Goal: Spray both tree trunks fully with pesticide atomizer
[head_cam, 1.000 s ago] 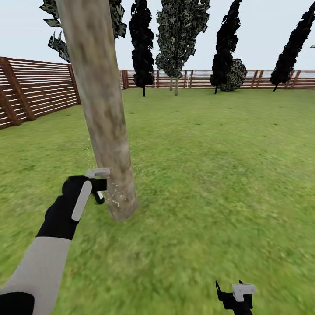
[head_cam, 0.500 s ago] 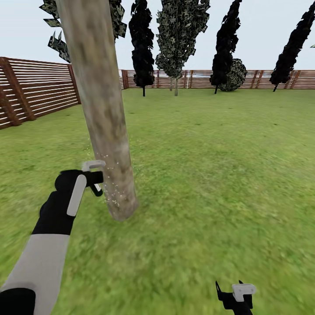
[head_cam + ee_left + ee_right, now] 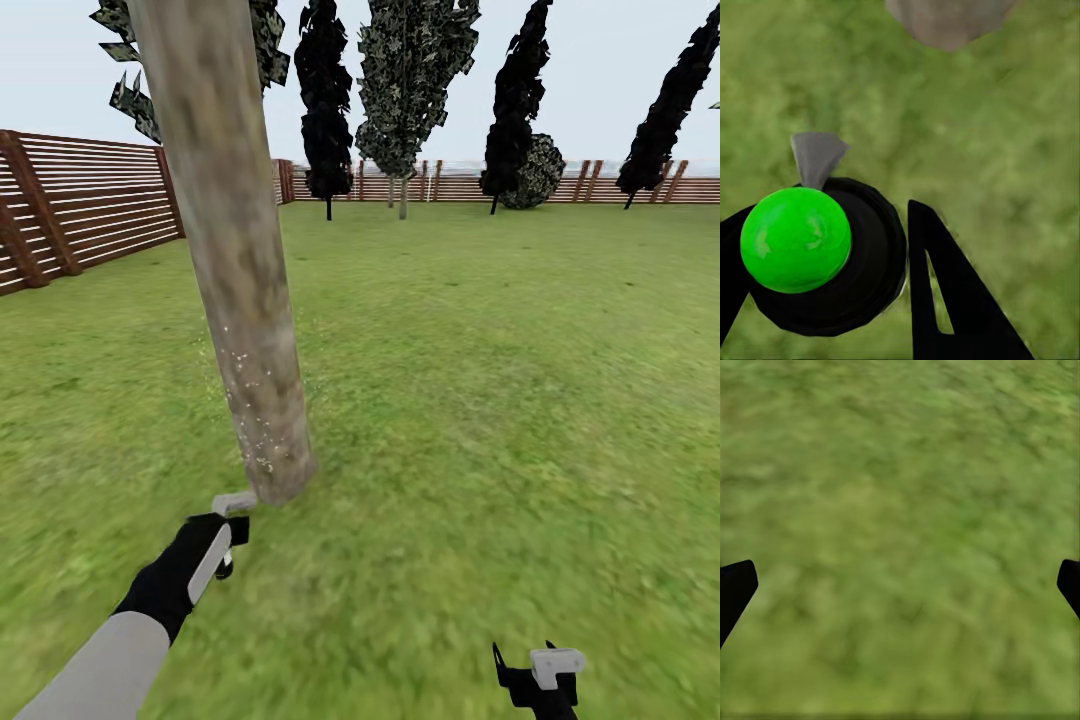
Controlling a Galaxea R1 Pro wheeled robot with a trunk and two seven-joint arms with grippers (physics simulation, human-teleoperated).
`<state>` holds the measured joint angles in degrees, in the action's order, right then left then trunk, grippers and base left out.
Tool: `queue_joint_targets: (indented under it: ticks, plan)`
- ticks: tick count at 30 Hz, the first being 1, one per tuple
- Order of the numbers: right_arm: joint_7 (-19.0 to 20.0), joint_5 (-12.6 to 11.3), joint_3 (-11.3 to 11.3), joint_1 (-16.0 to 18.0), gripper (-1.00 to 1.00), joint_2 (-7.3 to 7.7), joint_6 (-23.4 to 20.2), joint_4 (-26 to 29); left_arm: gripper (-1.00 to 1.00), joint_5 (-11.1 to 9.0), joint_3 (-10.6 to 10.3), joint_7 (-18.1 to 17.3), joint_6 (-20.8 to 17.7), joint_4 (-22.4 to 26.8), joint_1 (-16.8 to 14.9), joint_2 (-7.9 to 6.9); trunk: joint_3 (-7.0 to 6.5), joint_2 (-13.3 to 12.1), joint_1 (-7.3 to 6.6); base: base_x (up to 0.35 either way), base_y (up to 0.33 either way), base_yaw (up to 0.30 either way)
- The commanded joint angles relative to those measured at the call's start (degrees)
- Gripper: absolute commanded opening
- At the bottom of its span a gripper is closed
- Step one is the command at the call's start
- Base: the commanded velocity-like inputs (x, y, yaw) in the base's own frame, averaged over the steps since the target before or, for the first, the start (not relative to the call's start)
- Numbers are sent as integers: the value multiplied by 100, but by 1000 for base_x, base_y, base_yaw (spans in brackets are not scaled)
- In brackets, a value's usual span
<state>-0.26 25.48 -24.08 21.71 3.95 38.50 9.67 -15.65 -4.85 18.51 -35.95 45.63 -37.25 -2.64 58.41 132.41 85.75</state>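
Lawn (image 3: 520, 400) wide, fence (image 3: 90, 205) far behind tree trunk (image 3: 235, 280). Trunk base has white pesticide specks (image 3: 255, 420). Left gripper (image 3: 228, 528) just below trunk base, pinching pesticide atomizer (image 3: 825, 259), nozzle toward trunk; left arm nearer. Right gripper (image 3: 540, 672) spread, well right of trunk.

Left arm (image 3: 105, 668): pale grey forearm shell; black wrist section with light grey oblong panel on side; left gripper (image 3: 232, 518) capped by small pale grey tip; fingers (image 3: 952, 300) black, wedge-shaped, one with narrow slot cut through; right gripper (image 3: 540, 672) black, pointed prongs, pale grey block on top.
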Motion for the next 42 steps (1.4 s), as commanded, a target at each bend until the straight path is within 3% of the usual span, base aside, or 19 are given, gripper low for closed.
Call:
queue_joint_targets:
  ticks: [1, 7, 10, 28, 42]
  plan:
    - [0, 0, 0, 0, 100, 0, 0, 0, -100, 11, -18, 3, 193, -105, 0, -1, -1, 0, 0, 0, 0, 0]
    - [0, 1, 0, 0, 100, 0, 0, 0, -100, 8, -4, 3, 635, -287, 246, -43, -1, 0, 0, 88, -100, 121]
    - [0, -3, 0, 0, 100, 0, 0, 0, -100, 9, -25, 2, 1068, -549, 317, -23, -1, 0, 0, 201, -209, 251]
    - [6, 1, 0, 0, 100, 0, 0, 0, -100, 10, -22, -22, 1107, -582, 324, 2, -1, 0, 0, 172, -232, 13]
    - [1, 1, 0, 0, 100, 0, 0, 0, -100, 10, -16, -18, 1108, -585, 324, 27, -1, 0, 0, 19, -272, 43]
